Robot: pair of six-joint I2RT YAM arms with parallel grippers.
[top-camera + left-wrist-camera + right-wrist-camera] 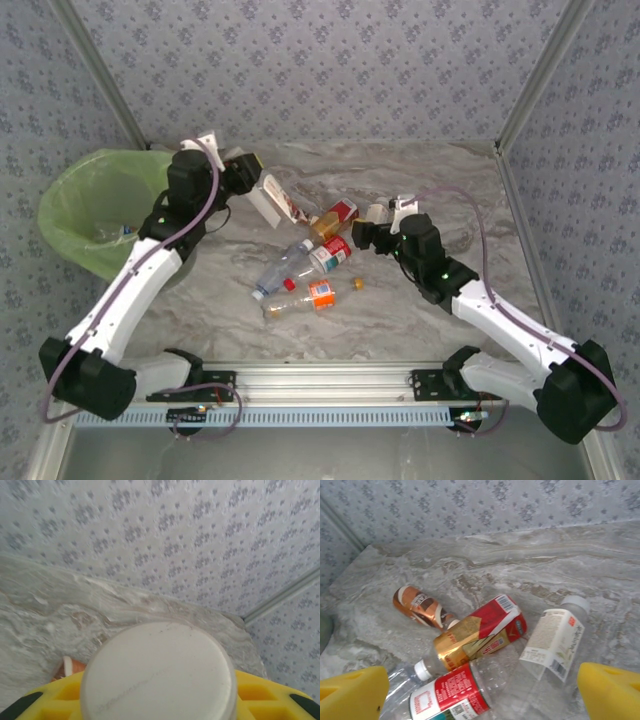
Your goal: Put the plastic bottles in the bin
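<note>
The left gripper (247, 170) is pinching a white bottle (276, 199) with a red label by one end, holding it out over the marble table (430, 320) just to the right of the green-lined bin (85, 195). The right gripper (480, 692) hangs with its yellow fingers (352, 690) spread wide over the loose bottles (315, 265) heaped mid-table, brown, red-and-gold and clear ones.

The grey marbled desk (460, 185) is bare along the far wall and near the metal rail (320, 378); there a pincer can pass. A heap of lying plastic bottles (310, 265) blocks the middle. The round bin with light-green bag (60, 200) stands open at left. The left pincer (252, 178), closed on a white bottle (275, 200), hangs between bin and heap.
</note>
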